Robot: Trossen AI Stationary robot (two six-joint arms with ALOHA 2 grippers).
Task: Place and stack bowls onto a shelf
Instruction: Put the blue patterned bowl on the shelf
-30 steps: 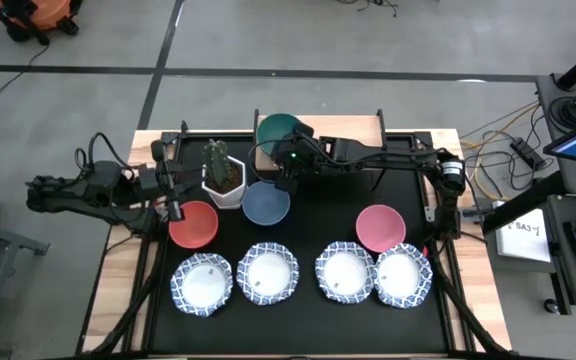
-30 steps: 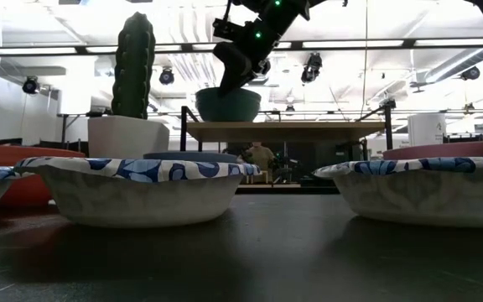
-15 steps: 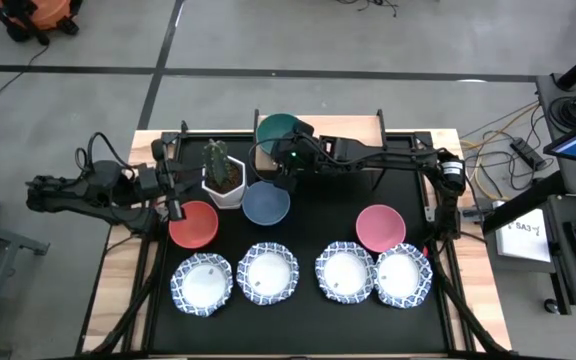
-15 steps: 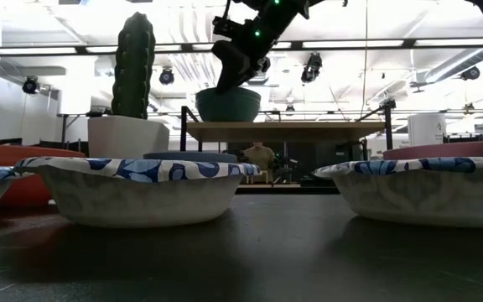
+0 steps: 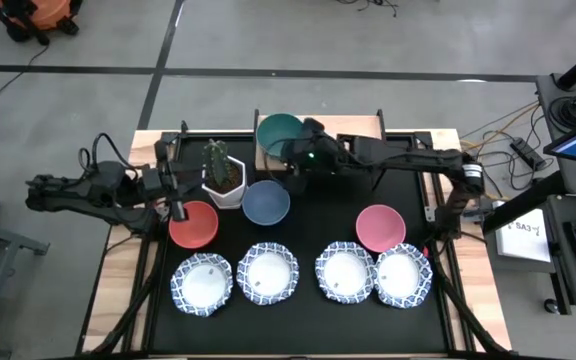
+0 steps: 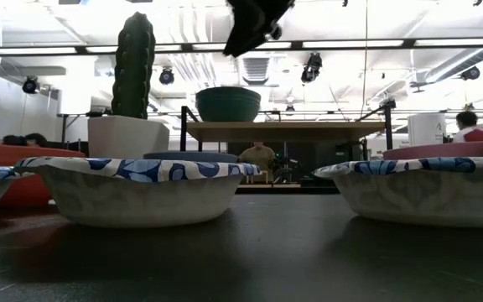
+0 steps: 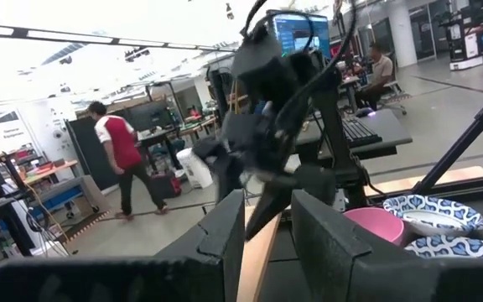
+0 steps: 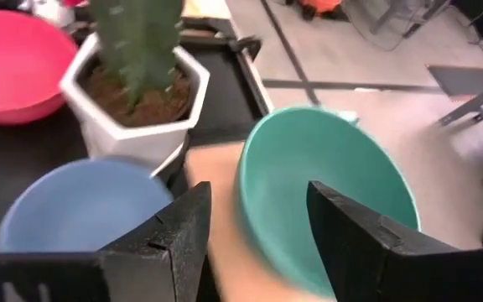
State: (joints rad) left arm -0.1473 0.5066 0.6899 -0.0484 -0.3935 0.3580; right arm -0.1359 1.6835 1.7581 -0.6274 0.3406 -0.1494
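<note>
Showing four patterned bowls (image 5: 267,272), four plain bowls (image 5: 279,133)

High view: taken from overhead, facing straight down; whole table (image 5: 118,290) and both arms are covered from far off. Low view: taken at tabletop height, facing level across the table twd. the room; front patterned bowl (image 6: 137,189) is seen very close. Left wrist view: taken from the left arm, facing across the table past its own fingers (image 7: 225,231). Right wrist view: taken from the right arm, facing down, close to the green bowl (image 8: 325,201). Green bowl, shelf (image 6: 283,130) and cactus pot (image 5: 223,185) are shared by high, low and right wrist views.
</note>
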